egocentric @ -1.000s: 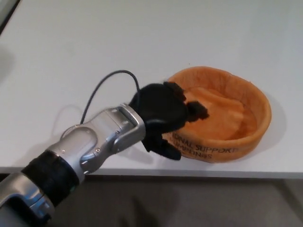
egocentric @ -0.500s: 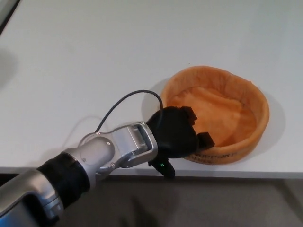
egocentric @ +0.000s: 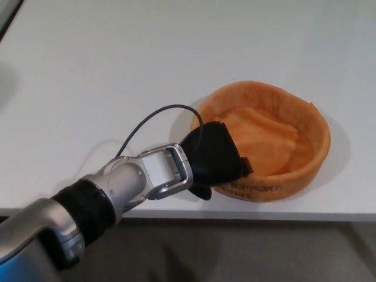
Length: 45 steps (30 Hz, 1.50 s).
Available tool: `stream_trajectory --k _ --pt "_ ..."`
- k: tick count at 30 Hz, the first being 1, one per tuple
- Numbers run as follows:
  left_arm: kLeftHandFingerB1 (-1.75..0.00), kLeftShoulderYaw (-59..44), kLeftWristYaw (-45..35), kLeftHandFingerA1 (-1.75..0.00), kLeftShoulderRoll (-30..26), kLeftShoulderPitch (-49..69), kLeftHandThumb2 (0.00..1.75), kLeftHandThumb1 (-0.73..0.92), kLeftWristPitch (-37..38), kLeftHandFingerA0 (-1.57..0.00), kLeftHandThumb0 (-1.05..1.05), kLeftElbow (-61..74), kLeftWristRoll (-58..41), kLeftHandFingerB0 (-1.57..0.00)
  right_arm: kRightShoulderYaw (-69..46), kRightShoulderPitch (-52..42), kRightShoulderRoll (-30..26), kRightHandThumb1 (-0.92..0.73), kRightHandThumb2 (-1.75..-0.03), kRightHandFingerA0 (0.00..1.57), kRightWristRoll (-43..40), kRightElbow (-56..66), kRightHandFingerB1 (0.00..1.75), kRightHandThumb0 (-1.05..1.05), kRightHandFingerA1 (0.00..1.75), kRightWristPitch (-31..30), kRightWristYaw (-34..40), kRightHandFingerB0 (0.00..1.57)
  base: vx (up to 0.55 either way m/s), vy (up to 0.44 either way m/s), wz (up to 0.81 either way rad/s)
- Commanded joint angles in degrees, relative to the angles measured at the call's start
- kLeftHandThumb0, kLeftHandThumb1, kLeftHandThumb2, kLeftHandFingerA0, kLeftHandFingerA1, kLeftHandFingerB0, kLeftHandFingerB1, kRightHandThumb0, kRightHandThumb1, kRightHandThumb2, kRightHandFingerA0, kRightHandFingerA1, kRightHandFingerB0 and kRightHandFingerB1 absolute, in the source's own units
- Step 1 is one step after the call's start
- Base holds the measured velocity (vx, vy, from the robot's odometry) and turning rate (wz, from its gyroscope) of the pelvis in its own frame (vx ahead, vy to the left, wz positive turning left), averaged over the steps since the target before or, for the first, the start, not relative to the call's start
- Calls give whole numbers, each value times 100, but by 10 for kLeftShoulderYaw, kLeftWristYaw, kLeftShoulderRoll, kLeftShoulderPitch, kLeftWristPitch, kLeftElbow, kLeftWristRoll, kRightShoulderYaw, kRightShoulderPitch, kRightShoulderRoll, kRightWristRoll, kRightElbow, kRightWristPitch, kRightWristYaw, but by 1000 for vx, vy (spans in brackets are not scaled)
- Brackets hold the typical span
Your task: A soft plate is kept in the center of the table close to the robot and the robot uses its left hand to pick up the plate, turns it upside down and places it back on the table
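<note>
one hand in frame: left hand [egocentric: 212, 157], fingers closed over the near-left rim of the orange soft plate [egocentric: 276, 144], which sits upright on the white table [egocentric: 117, 70] by its front edge. fingertips mostly hidden behind the palm; rim lettering partly covered. black cable [egocentric: 155, 120] loops behind the wrist.

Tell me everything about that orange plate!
The plate is a soft orange fabric dish with a raised, floppy rim and dark printed letters on its near side. It sits right side up on the white table, near the front edge. The left hand presses against its near-left rim, one fingertip over the rim.
</note>
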<state>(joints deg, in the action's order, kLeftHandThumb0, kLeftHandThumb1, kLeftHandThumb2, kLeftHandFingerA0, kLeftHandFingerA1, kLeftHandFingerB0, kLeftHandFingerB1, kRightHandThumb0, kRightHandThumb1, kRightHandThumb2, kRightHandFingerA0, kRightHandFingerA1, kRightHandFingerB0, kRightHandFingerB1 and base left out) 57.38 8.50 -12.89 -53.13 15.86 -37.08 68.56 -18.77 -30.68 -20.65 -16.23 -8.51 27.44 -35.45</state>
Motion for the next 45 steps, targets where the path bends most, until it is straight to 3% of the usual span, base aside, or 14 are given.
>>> stream_trajectory --k 1,4,6,10,11,18,24,25,26,27,28,31,36,45 --pt "-165 0 71 -175 -7 -3 61 65 -20 -104 -49 -17 36 -79 -5 -4 -11 -92 -74 21 -1 1 21 -79 35 -6 0 6 0 0 0" --pt "-175 -2 84 -175 -11 -3 62 64 -13 -108 -52 -17 37 -83 -5 -3 -9 -92 -75 22 -4 -3 21 -77 36 -5 -2 7 0 0 0" --pt "-162 -5 88 -175 -12 -3 61 63 -7 -103 -51 -18 33 -77 -6 -6 -10 -92 -75 21 -3 0 21 -78 35 -8 0 6 0 0 0" --pt "-155 -18 82 -175 -20 10 61 66 4 -99 -43 -9 15 -77 -7 -8 -12 -92 -74 22 -7 -1 21 -78 36 -9 -4 7 0 0 0" --pt "-125 -20 82 -144 -22 13 89 46 5 -129 -47 -8 14 -96 -7 -8 -11 -92 -74 22 -6 0 21 -79 36 -9 -3 7 0 0 0" --pt "-123 -45 61 -144 -29 30 84 40 17 -129 -43 5 -10 -96 -5 -16 -8 -92 -75 23 -6 4 21 -76 36 -8 -3 7 0 0 0" --pt "-132 -187 -131 -141 37 113 91 49 -37 -119 -42 63 -227 -103 -5 -16 -10 -92 -74 21 0 5 20 -77 37 -8 0 5 0 0 0" --pt "-174 -209 -172 -175 50 124 60 68 -63 -88 -31 86 -263 -69 -5 -18 -11 -77 -111 14 2 7 25 -78 48 -9 1 5 0 0 0" --pt "-174 -220 -189 -175 55 129 60 68 -73 -88 -31 96 -276 -69 -4 -19 -11 -77 -111 14 3 8 25 -78 48 -10 1 5 0 0 0" --pt "-160 -249 -238 -175 74 137 63 62 -113 -85 -27 123 -327 -75 -4 -18 -11 -92 -74 21 -3 7 20 -79 36 -13 -2 5 0 0 0" --pt "-147 -267 -262 -173 85 143 62 59 -128 -87 -23 137 -358 -80 -4 -18 -11 -92 -73 22 -5 5 20 -78 36 -12 -5 6 0 0 0" --pt "-157 -310 -288 -173 108 155 62 59 -128 -90 -30 151 -434 -80 -6 -17 -11 -92 -73 22 -7 1 20 -77 36 -9 -6 6 0 0 0" --pt "-175 -340 -290 -175 132 173 63 62 -121 -95 -35 158 -467 -79 -5 -16 -10 -92 -73 23 -6 -1 20 -78 36 -8 -5 6 0 0 0" --pt "-175 -380 -305 -175 185 184 66 60 -124 -99 -35 170 -512 -80 -5 -13 -12 -92 -73 22 -3 -4 20 -79 36 -9 -5 5 0 0 0"
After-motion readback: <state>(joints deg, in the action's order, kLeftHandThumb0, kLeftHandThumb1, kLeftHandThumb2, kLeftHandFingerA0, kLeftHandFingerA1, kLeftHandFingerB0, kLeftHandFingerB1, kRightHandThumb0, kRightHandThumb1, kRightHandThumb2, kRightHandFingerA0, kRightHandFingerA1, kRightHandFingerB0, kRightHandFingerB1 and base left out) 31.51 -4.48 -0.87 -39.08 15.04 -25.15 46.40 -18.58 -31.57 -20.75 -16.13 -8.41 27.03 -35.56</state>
